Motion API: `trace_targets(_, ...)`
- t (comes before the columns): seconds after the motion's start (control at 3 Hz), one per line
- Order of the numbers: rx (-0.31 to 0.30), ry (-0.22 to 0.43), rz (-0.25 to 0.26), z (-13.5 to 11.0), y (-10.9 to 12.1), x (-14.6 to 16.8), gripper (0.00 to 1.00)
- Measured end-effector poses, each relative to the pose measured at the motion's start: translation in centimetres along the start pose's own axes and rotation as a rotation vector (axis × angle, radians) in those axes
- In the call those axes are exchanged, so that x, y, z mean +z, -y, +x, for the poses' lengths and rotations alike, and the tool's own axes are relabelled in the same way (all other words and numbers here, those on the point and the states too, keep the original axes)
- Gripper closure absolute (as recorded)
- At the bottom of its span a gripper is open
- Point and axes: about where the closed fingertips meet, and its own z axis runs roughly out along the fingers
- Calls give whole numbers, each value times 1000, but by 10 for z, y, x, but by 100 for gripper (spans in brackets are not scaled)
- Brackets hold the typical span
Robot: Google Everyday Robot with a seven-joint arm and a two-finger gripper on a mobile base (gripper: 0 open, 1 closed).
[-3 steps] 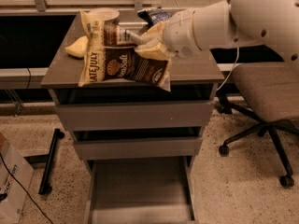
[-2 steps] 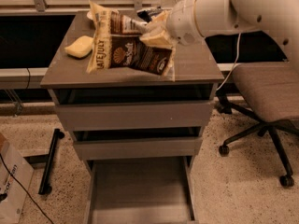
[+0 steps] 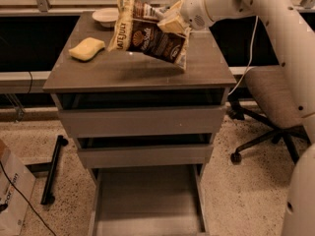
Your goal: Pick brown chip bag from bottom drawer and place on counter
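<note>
High front view, angled down, tool [image 3: 171, 22] over counter [image 3: 147, 76]

Tool [image 3: 170, 19] w/ brown chip bag [image 3: 147, 41] over counter [image 3: 147, 75]; sponge [image 3: 87, 48] left, bowl [image 3: 105, 16] behind.

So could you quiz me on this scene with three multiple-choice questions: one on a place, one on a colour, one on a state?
1. Where is the brown chip bag? A in a bin; B in the pincer, above the counter; C on a shelf.
2. What colour is the sponge on the counter? A blue; B red; C yellow.
3. The bottom drawer is: A pulled open; B shut; C missing.
Answers: 1 B, the pincer grips the bag over the counter's rear right. 2 C, it shows pale yellow against the grey-brown top. 3 A, its bare inside is in view.
</note>
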Motion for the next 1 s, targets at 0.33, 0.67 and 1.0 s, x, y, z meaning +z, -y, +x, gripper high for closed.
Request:
trace_targets(0.33,-3,13,23,-6,10,-7,81)
trace_targets(0.67,-3,14,17,-6,9,-3,50)
trace_targets(1.0,-3,15,11,-6,7,1,27)
